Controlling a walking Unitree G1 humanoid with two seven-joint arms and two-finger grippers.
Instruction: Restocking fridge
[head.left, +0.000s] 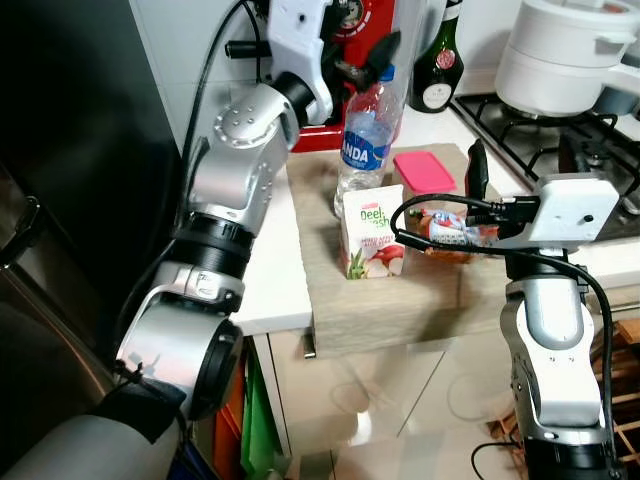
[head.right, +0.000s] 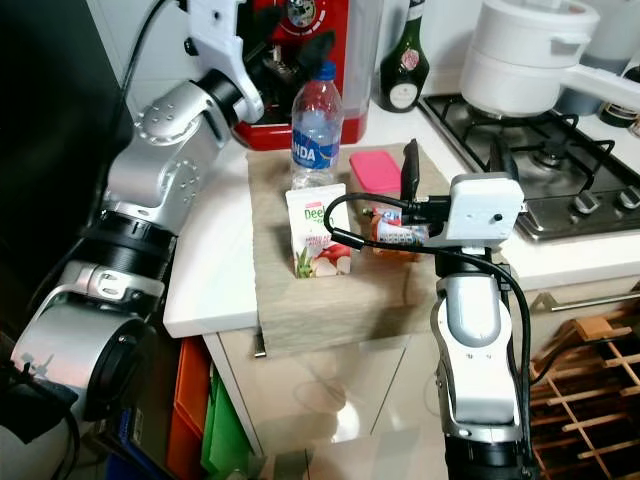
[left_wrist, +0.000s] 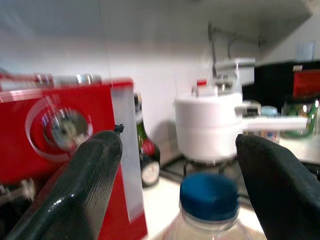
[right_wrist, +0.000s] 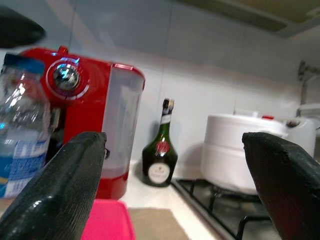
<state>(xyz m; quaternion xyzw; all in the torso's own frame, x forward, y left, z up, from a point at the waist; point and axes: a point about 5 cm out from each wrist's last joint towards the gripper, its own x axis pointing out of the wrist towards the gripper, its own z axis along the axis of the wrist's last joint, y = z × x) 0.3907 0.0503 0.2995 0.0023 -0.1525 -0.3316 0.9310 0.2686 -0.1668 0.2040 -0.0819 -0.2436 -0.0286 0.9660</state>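
Water bottle upper centre of frame, upright on surface beside juice carton. Left gripper fingers apart, straddling blue cap. Right gripper fingers apart, lower right, empty.

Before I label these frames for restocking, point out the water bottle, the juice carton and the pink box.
Water bottle (head.left: 367, 150), left eye view, on its blue label.
Juice carton (head.left: 372, 232), left eye view, on its front face.
Pink box (head.left: 423, 171), left eye view, on its lid.

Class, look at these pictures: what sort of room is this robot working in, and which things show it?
Most likely a home kitchen: a gas hob carrying a white pot, and a red coffee machine on the countertop.
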